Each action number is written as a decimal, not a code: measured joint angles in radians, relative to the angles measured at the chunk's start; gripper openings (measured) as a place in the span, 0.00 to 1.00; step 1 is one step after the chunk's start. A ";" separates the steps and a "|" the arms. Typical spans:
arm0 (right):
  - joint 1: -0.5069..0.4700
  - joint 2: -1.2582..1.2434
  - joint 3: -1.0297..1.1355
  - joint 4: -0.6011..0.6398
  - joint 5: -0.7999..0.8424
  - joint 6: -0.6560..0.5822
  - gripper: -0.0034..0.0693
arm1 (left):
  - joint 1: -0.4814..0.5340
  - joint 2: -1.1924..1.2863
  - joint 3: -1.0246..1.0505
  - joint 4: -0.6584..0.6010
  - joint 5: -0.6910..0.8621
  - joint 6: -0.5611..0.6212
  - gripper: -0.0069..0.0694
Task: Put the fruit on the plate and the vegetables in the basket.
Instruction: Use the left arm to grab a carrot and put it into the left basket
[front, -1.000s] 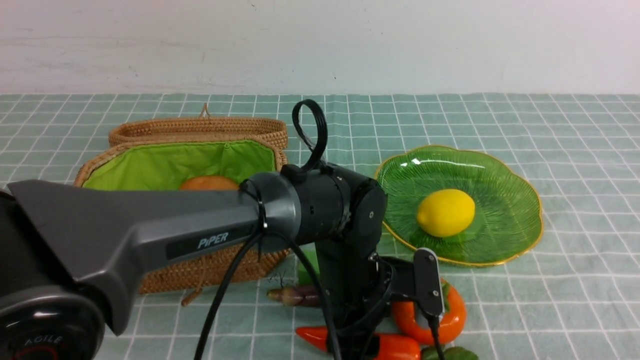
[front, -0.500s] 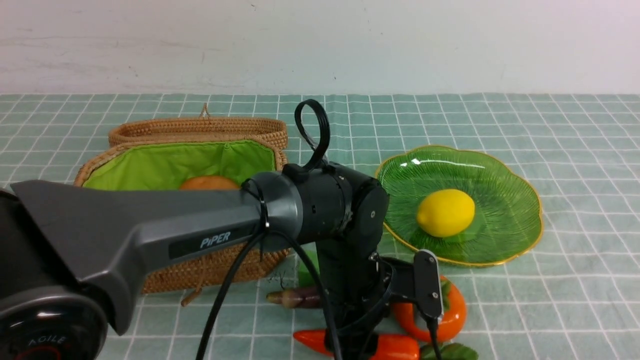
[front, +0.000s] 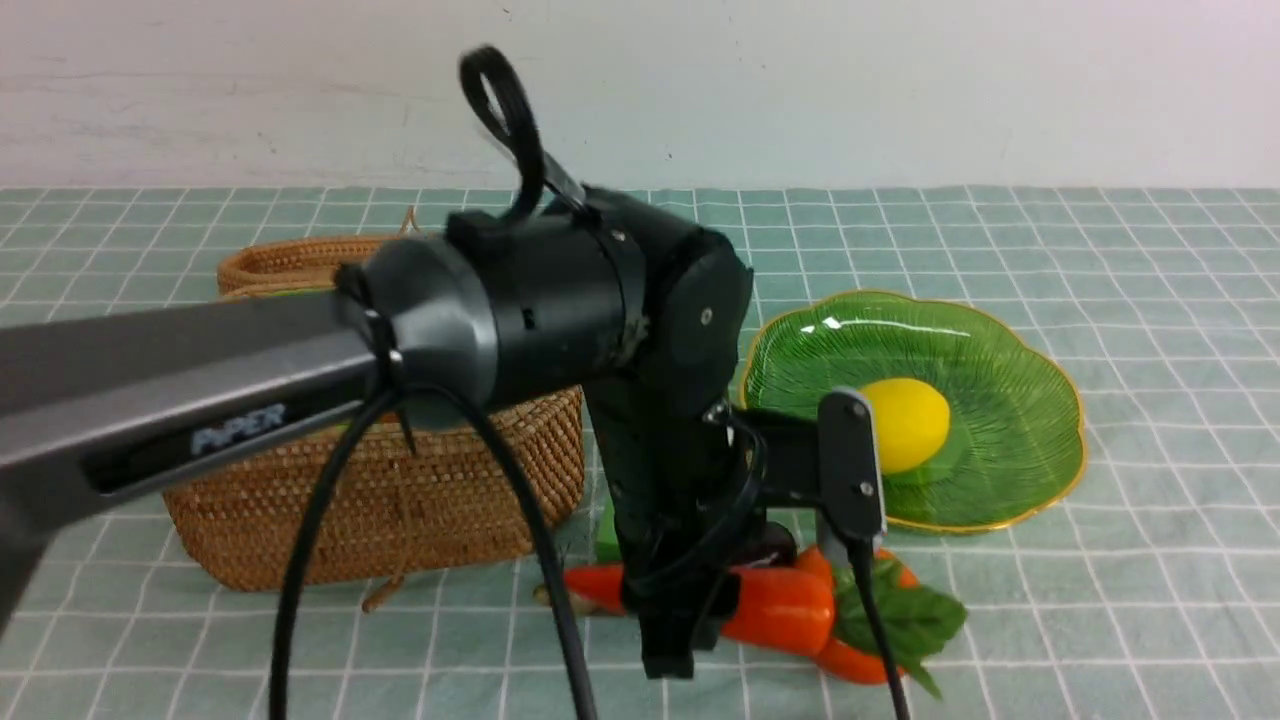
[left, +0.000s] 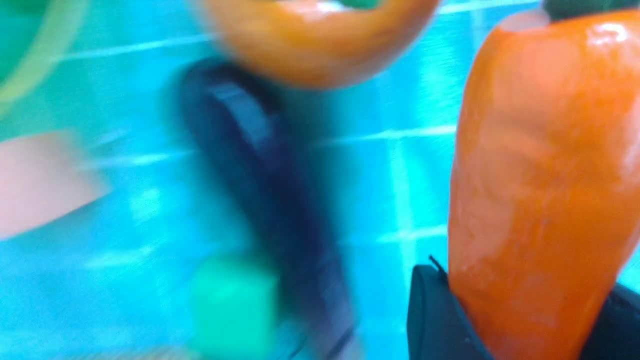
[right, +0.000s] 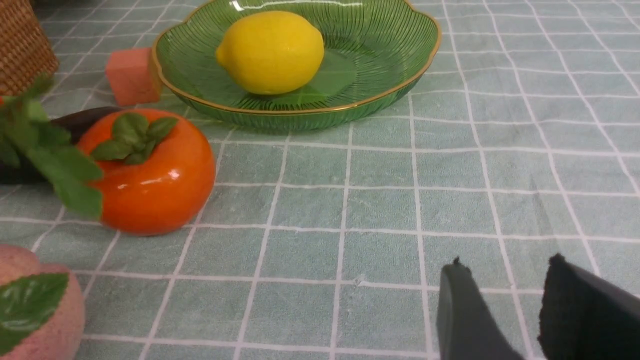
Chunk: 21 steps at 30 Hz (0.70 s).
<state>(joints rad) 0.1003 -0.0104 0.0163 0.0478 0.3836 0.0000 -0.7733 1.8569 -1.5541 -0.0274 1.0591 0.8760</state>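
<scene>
Carrot (front: 780, 605) clamped in left jaws | right jaws slightly apart | green checked tablecloth (front: 1100, 600) | white wall (front: 900, 90)

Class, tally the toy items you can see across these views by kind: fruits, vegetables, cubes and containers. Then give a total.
Fruits: 3 (yellow lemon, glossy orange persimmon, pink peach)
Vegetables: 2 (red-orange carrot, dark purple eggplant)
Cubes: 2 (salmon-pink cube, green cube)
Containers: 2 (green glass plate, woven wicker basket)
Total: 9
</scene>
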 joint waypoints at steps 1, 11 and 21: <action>0.000 0.000 0.000 0.000 0.000 0.000 0.38 | 0.000 -0.004 -0.002 0.014 0.001 -0.005 0.47; 0.000 0.000 0.000 0.000 0.000 0.000 0.38 | 0.194 -0.128 -0.101 0.261 0.007 -0.218 0.47; 0.000 0.000 0.000 0.000 0.000 0.000 0.38 | 0.502 -0.071 -0.101 0.222 -0.001 -0.201 0.47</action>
<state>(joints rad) 0.1003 -0.0104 0.0163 0.0478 0.3836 0.0000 -0.2709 1.7856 -1.6553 0.1948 1.0584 0.6754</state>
